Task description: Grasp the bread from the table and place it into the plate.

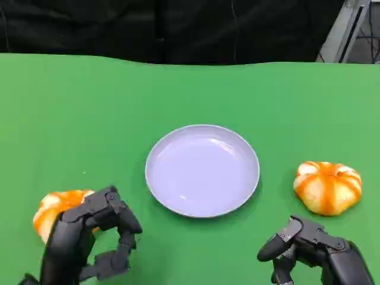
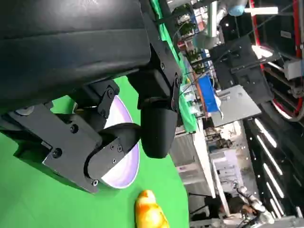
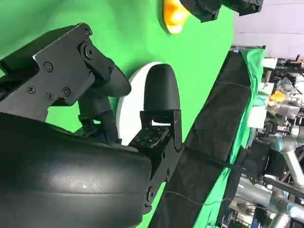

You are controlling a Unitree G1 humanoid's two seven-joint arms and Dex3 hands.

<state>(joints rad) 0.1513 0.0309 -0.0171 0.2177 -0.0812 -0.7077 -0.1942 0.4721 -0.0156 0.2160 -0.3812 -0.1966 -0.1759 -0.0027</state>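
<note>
Surface: green cloth covers the table [image 1: 190,89], with a black curtain hanging behind its far edge.
Plate: a pale lilac plate [image 1: 202,170] sits near the middle of the table, nothing on it. The left wrist view shows part of its rim [image 2: 128,166] behind the fingers, and the right wrist view shows a white slice of it [image 3: 130,107].
Bread on the right: a round bun with orange stripes [image 1: 328,187] lies right of the plate, apart from it, on the cloth. The left wrist view catches it as a yellow-orange lump [image 2: 149,211].
Bread on the left: a second orange-striped bun [image 1: 56,211] lies at the near left, partly hidden by the left hand. In the right wrist view it shows as an orange piece [image 3: 175,15] under black fingers.
Left hand: the left hand [image 1: 89,240] is at the near left, its fingers [image 1: 122,217] curled above and just beside the left bun. Whether they touch the bun cannot be told; nothing is clearly gripped, and there is a gap between thumb and fingers.
Right hand: the right hand [image 1: 312,252] is at the near right, just nearer than the right bun and apart from it. Its fingers [image 1: 276,246] are bent but separated, holding nothing.
Background: the wrist views show shelving, lamps and equipment beyond the table.
</note>
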